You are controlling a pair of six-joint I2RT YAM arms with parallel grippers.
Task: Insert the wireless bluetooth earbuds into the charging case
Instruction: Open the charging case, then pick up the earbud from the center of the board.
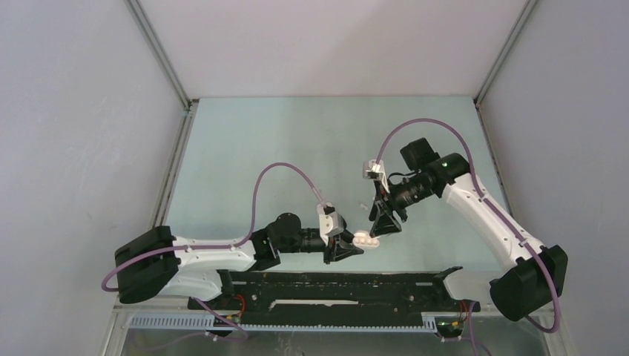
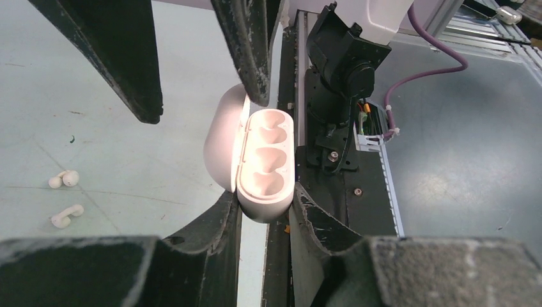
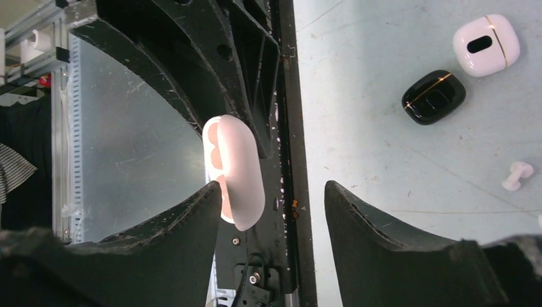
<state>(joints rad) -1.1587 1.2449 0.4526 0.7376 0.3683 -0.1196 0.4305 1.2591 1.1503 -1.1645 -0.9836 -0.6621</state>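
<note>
The charging case [image 2: 265,160] is held up off the desk [image 2: 128,192] with its lid [image 2: 222,137] swung open. Both wells inside are bare, so no earbud is seated and the whole insertion is yet to be done. Your left tool [image 2: 263,214] is clamped on the lower end of the case, one finger on each side, with the open wells facing out.

The earbuds lie loose on the desk. In the left wrist view the first earbud [image 2: 64,179], a white one, sits at about nine o'clock of the case. The second earbud [image 2: 67,216] lies near it, at about eight o'clock of the case. Both are well apart from the case, and neither tool touches them.

Your right tool [image 3: 273,192] has its fingers apart with nothing between them. From above it sits just beside the case, at about two o'clock. You cannot tell from these views whether one of its fingers brushes the case shell.

By my reading you have the case opened and presented. What is left is to pick up each earbud and set it in a well.

In the right wrist view, two other cases lie on the desk at about two o'clock of the right tool. The black case [image 3: 433,96] is nearer and the white case [image 3: 486,45] is just beyond it. Both are shut, so what they hold is hidden.
</note>
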